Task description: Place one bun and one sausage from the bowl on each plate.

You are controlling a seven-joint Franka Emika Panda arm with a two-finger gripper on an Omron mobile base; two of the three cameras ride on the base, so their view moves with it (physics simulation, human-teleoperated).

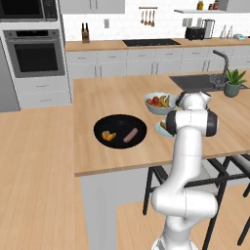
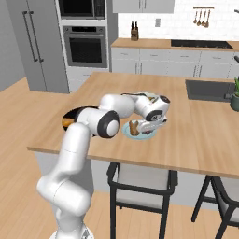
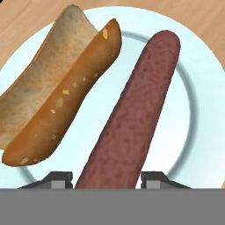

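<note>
In the hand view my gripper (image 3: pixel 107 179) is open around a reddish-brown sausage (image 3: pixel 132 110), with a finger tip close against each side of its near end. The sausage lies lengthwise on the pale blue plate (image 3: pixel 193 110), beside a split golden-tan bun (image 3: pixel 57 101). From the right base view the gripper (image 2: pixel 148 130) is low over this plate (image 2: pixel 140 136), with the bun (image 2: pixel 134 128) at its left. The black bowl (image 1: pixel 97 128) on the island holds another bun (image 1: pixel 108 135) and another sausage (image 1: pixel 130 135). An edge of the plate (image 1: pixel 161 128) peeks out beside my arm.
A pale grey bowl of fruit (image 1: pixel 158 103) stands just behind the plate. Further right are the sink (image 1: pixel 195 82) with its tap and a potted plant (image 1: pixel 233 83). Black stools (image 2: pixel 140 186) stand under the island's near edge.
</note>
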